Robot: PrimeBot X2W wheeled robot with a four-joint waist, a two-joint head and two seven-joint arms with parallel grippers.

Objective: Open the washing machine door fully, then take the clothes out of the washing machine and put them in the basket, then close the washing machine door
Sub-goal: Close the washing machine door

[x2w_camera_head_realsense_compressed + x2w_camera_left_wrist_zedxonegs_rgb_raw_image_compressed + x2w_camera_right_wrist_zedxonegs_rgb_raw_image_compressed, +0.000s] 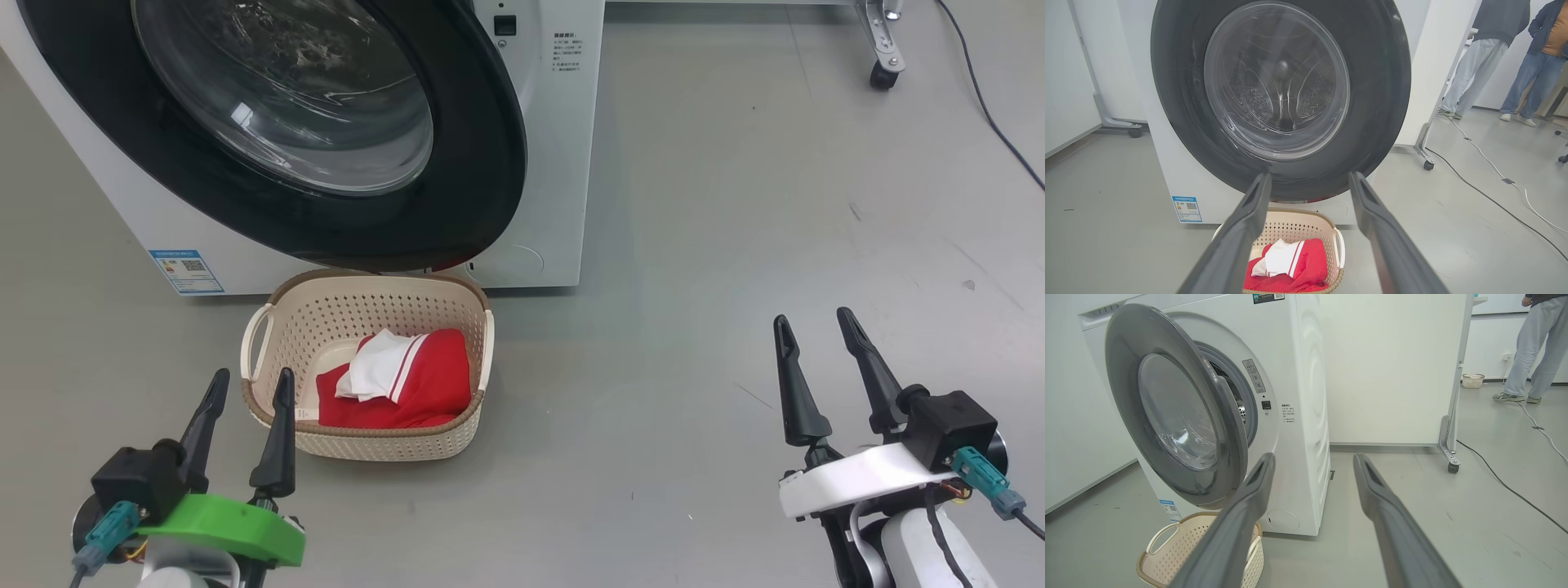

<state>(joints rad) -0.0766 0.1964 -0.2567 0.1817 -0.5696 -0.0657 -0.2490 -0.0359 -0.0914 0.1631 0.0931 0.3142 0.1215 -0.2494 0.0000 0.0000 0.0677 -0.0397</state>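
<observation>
The white washing machine [555,163] stands at the upper left, and its black-rimmed glass door [482,163] hangs partly ajar over the basket [384,441]. Red and white clothes [433,384] lie inside that cream basket on the floor. My left gripper [254,373] is open and empty, just left of the basket's near corner. Well to the right, my right gripper [812,316] is open over bare floor. The left wrist view faces the door [1380,81] head-on between open fingers [1309,174], with basket [1298,212] and clothes [1310,265] below. From the side, the door [1118,375] stands away from the machine front [1298,355].
A white panel on casters [1449,467] stands right of the machine, with a black cable [1506,486] trailing over the grey floor. Two people [1486,53] stand at the far right. Another small basket [1473,380] sits by the back wall.
</observation>
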